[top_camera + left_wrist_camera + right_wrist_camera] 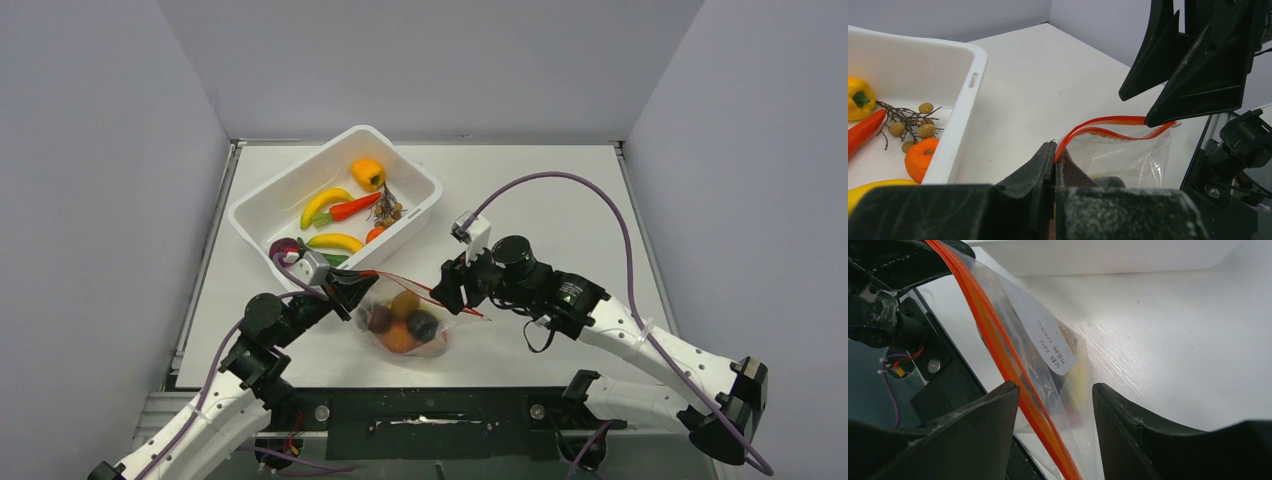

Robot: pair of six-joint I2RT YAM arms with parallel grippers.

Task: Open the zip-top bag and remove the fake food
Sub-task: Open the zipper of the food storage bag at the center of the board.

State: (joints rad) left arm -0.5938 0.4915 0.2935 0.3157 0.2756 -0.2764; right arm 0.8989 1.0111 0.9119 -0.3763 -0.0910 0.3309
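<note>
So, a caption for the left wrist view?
Left claw pinches the clear plastic zip-top bag at one end; right claw straddles the other.

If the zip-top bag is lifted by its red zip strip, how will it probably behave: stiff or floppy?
Probably floppy: the zip-top bag looks thin and crinkled, and its zip strip curves. Likely bottom-heavy, since the fake food bunches at one end. Round pieces may shift inside.

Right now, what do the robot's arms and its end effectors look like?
Both arms have white shells and black joints. A purple cable loops along the right arm; another follows the left arm. The left end effector and right end effector each have two black, wedge-shaped fingers. A small white block sits by the right wrist.
</note>
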